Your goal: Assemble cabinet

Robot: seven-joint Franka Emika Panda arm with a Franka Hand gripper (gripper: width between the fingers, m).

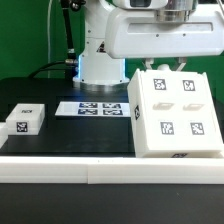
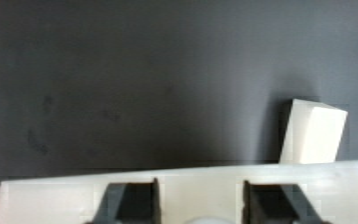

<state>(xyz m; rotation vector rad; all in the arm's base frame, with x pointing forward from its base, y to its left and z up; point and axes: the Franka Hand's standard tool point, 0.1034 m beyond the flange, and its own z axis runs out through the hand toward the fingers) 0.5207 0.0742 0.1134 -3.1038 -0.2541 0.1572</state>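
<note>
Far to the exterior view's left of the claw [image 1: 168, 68], a small flat white block [image 1: 24, 120] with square tags is seen lying on the black table [image 1: 60, 140]. It is close to the white rail [image 1: 60, 172] that runs along the table's front edge. Nearer the claw, but still to its left in that view and lower, the marker board [image 1: 95, 107] is seen lying flat at the foot of the arm's white base [image 1: 100, 55].

The claw is held at the end of the white wrist, just above the top edge of the cabinet [image 1: 176, 115]; whether that edge is touched cannot be told. The cabinet is found directly below the claw, on the table's right side in the exterior view. One tagged face is turned toward the camera and leans back slightly.

The claw's fingers are partly spread. In the wrist view, a broad white part [image 2: 51, 195] with the claw's two dark fingers over it is seen close by. A narrow white slab [image 2: 311, 130] is seen standing beyond it against the dark table.
</note>
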